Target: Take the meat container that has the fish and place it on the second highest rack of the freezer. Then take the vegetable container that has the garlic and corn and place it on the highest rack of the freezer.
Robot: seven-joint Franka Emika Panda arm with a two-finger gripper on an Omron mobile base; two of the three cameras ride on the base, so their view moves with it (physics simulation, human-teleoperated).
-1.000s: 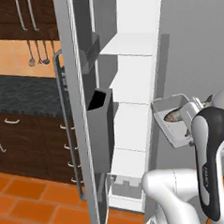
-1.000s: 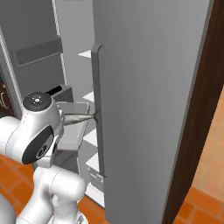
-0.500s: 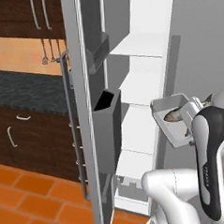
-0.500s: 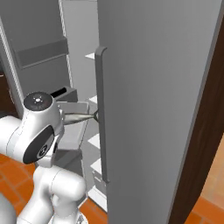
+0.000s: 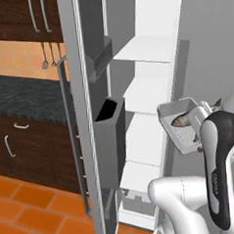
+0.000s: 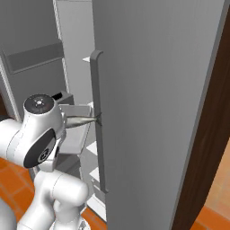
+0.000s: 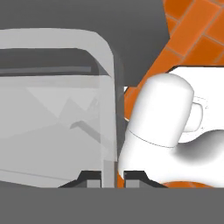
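Note:
The meat container (image 5: 179,126), a shallow grey tray, hangs tilted in front of the open freezer (image 5: 151,87) with the slender grey-brown fish (image 5: 186,118) in it. In the hand view my gripper (image 7: 110,178) is shut on the tray's thin wall (image 7: 109,131). From the right base view the tray (image 6: 74,128) sits just past my arm, and the fish's tail (image 6: 85,120) points at the closed door. Of the white shelves that show, the topmost (image 5: 145,49) is above the tray and the one below it (image 5: 143,95) is just left of the tray, slightly higher.
The freezer's open door (image 5: 84,116) stands to the left with grey bins (image 5: 110,139) and a long handle (image 5: 70,141). The closed right door (image 6: 157,112) and its handle (image 6: 96,126) stand close on the right. Dark cabinets (image 5: 17,144) lie beyond.
The whole picture has shifted: the base has moved closer to the freezer and the shelves loom larger. The tray stays held at the same spot relative to my arm.

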